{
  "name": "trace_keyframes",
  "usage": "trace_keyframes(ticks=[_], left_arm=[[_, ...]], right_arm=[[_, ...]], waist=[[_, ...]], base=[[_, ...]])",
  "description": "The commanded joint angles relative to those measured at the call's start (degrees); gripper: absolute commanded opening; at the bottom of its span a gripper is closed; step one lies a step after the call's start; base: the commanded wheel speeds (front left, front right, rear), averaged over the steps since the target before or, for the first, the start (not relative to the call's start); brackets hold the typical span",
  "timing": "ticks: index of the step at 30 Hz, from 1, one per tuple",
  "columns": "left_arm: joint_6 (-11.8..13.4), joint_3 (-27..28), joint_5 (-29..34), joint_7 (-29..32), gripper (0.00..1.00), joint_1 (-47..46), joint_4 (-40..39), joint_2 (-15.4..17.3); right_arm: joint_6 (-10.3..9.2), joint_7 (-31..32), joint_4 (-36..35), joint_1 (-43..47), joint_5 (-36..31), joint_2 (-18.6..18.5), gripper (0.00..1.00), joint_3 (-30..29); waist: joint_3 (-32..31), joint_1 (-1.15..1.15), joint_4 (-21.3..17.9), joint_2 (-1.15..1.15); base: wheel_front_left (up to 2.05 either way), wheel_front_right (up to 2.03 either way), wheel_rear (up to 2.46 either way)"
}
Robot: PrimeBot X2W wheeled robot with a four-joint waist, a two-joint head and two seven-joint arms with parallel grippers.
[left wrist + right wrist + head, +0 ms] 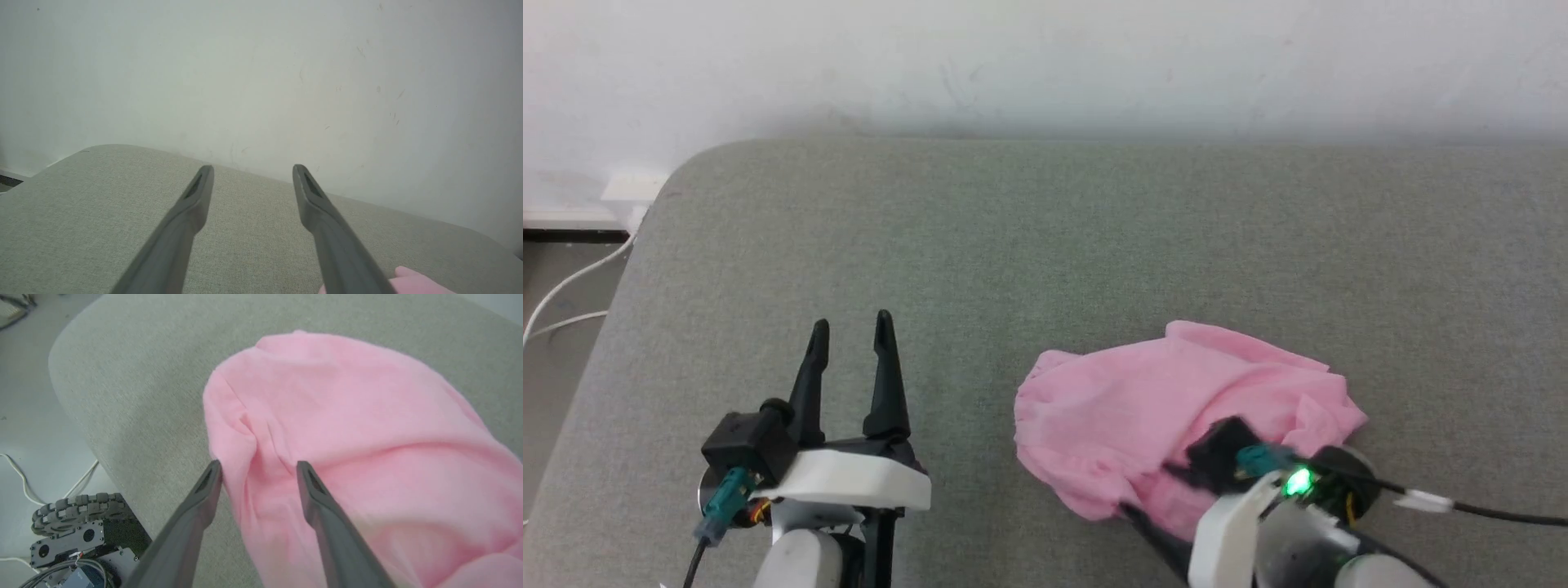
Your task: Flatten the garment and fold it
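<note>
1. You are working over a grey-green padded surface (1094,229) that runs back to a white wall (1045,65). Its far left corner is rounded.
2. The garment (1143,408) is light pink and crumpled in a loose heap. It lies on the near right part of the surface, neither flattened nor folded. In the head view a gathered edge shows along its left side.
3. Left gripper (849,322): the fingers are spread wide with nothing between them. It sits over bare surface to the left of the garment, apart from it, with the tips pointing toward the wall.
4. Right gripper (258,465): the fingers stand apart. In the right wrist view one tip sits at the garment's edge and the other is over the cloth. A raised fold lies between them and is not pinched. You cannot tell whether the tips touch the cloth.
5. Head view: the right wrist covers the garment's near right edge, and a green light (1297,482) is lit on it.
6. Off the surface, white cables (564,294) lie on the floor to the left. The right wrist view shows a wheel (73,506) of the robot's base below the surface's edge.
</note>
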Motion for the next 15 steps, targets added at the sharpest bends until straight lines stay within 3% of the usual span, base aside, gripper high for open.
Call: trace_keyframes(ticks=[1,5,11,15], left_arm=[[-0.30,0.06,0.18,-0.27,1.00,0.74,0.19,-0.04],[-0.79,-0.57,0.39,-0.27,1.00,1.15,0.84,-0.04],[-3.35,-4.64,1.80,0.95,1.00,0.85,5.27,0.35],[-6.48,-9.23,3.11,7.34,1.00,-0.55,9.46,1.75]], right_arm=[[-0.05,-2.24,-1.73,0.96,0.03,0.31,1.00,-2.09],[-0.05,-8.16,-5.52,4.48,-1.13,2.59,1.00,-11.23],[-0.05,-15.60,-7.59,10.65,-6.54,9.39,1.00,-28.17],[-0.05,-16.81,-6.52,12.45,-8.43,10.98,1.00,-32.19]], waist=[[-0.50,0.00,-0.39,-0.01],[-1.28,0.00,-0.73,-0.01],[-1.59,0.00,-1.68,-0.01],[-1.05,0.00,-2.71,-0.01]], base=[[0.00,0.00,0.00],[0.00,0.00,0.00],[0.00,0.00,0.00],[0.00,0.00,0.00]])
